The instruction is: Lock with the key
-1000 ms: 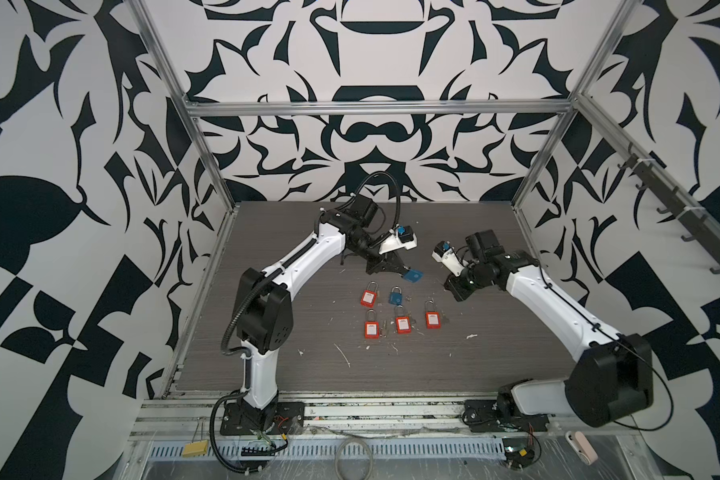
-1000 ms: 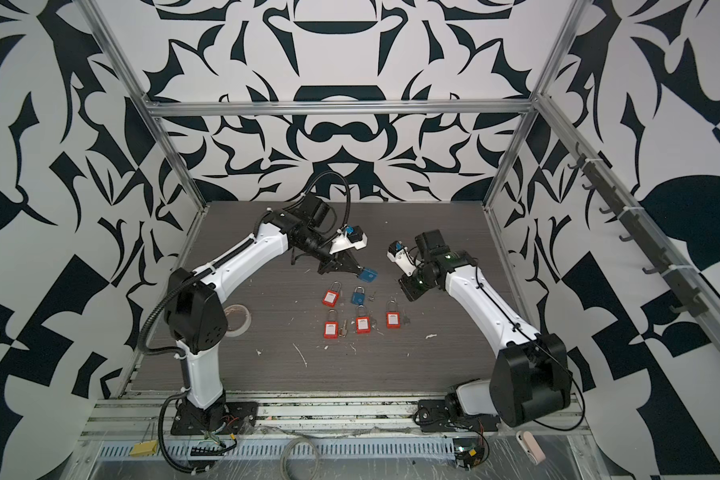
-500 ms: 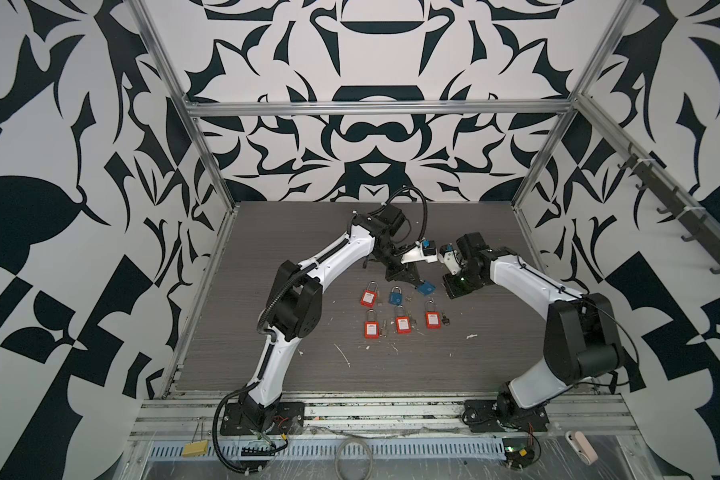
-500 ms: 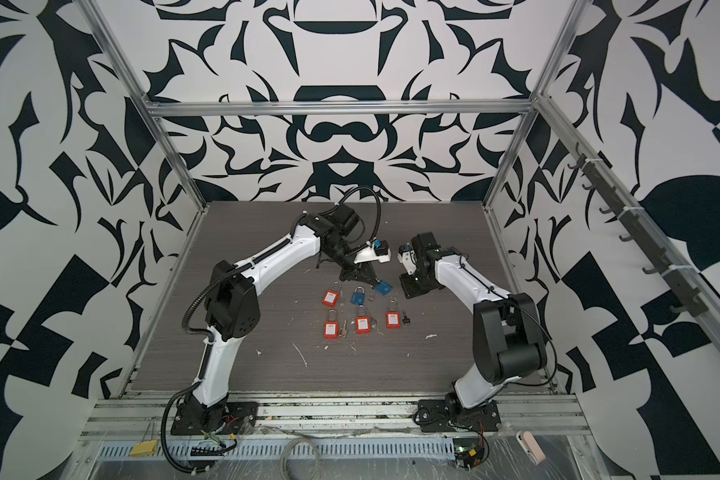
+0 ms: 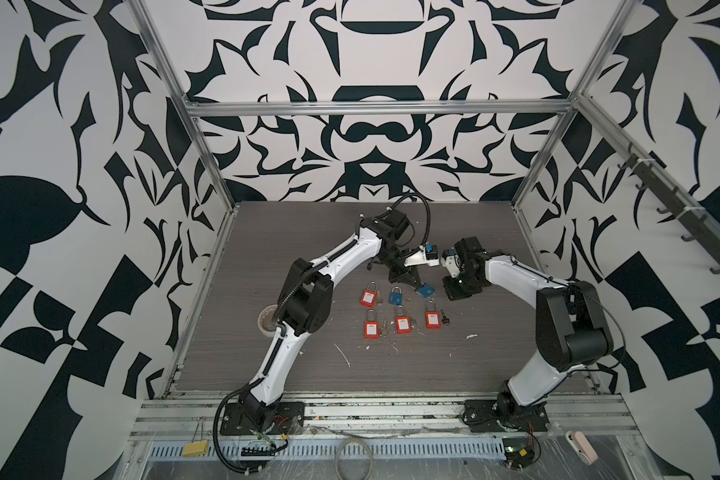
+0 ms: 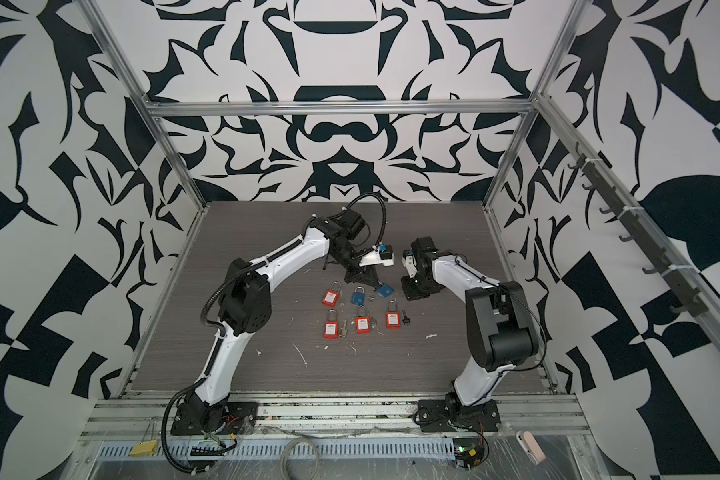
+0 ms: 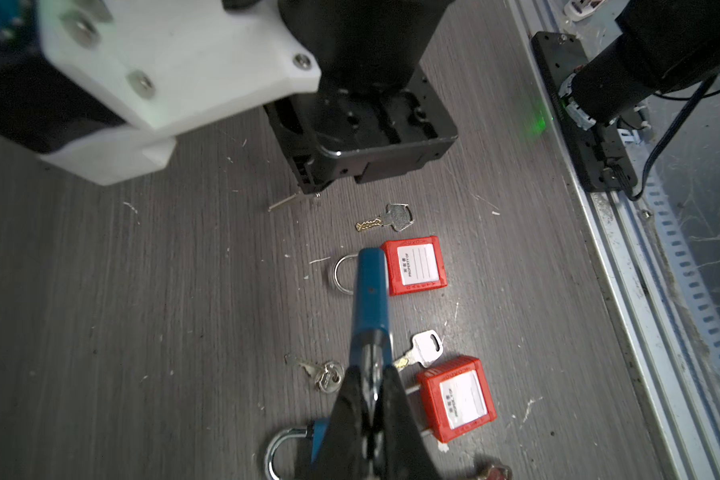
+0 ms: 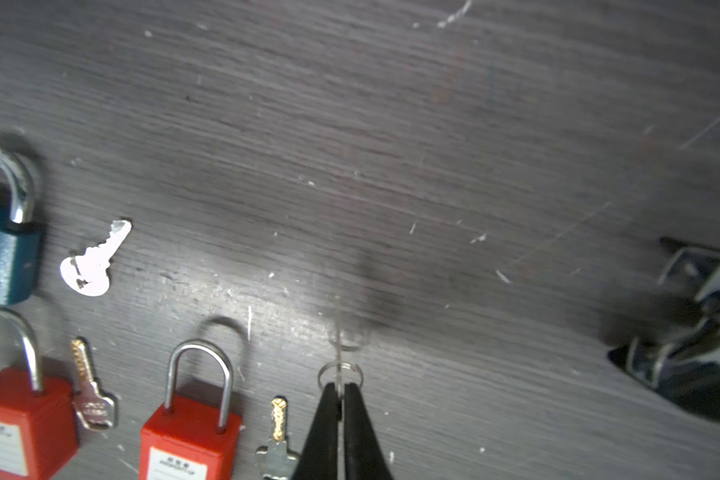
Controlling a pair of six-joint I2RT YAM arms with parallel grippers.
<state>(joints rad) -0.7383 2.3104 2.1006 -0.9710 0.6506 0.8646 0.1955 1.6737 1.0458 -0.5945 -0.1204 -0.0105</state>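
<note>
My left gripper (image 7: 368, 374) is shut on the shackle of a blue padlock (image 7: 370, 291), whose body sticks out past the fingertips above the table. In both top views this held padlock (image 5: 426, 289) (image 6: 386, 289) hangs just above the row of locks. My right gripper (image 8: 341, 388) pinches a thin key (image 8: 338, 332) seen edge-on, with its ring at the fingertips. In the left wrist view that key (image 7: 285, 203) pokes out of the right gripper's black body, a short way from the padlock's far end. The two grippers face each other at mid-table, apart.
Several red padlocks (image 5: 368, 298) (image 5: 432, 319) and a second blue padlock (image 5: 395, 296) lie in two rows on the grey table (image 5: 308, 232), with loose keys (image 7: 385, 220) (image 8: 92, 262) beside them. A tape roll (image 5: 267, 320) lies by the left arm.
Both arms have folded in toward the middle. The left gripper has carried the blue padlock slightly right and lower, nearer the right gripper. Over the last half second little has moved.
</note>
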